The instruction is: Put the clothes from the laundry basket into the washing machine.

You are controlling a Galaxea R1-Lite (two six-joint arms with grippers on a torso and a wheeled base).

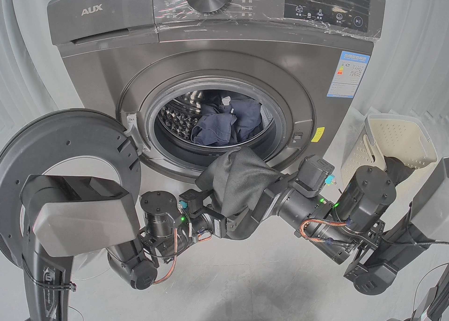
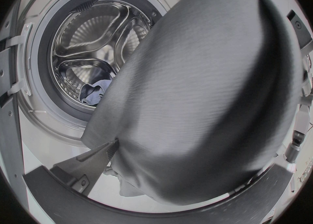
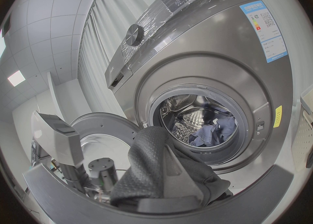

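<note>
Some navy clothes [image 1: 227,123] already sit in the washing machine [image 1: 280,69]. Left gripper [image 1: 202,195] is by the dark grey garment [image 1: 238,179], state can't tell; right gripper [image 3: 177,182] clamps it just outside the opening. Laundry basket [image 1: 402,137] seems to hold more dark fabric [image 1: 397,167].

The pale grey floor [image 1: 262,284] carries the washing machine [image 1: 210,55], which stands at its far side against the curtain [image 1: 411,32]. A cream perforated laundry basket [image 1: 358,160] stands on the floor just beside the machine, on the robot's right.
</note>
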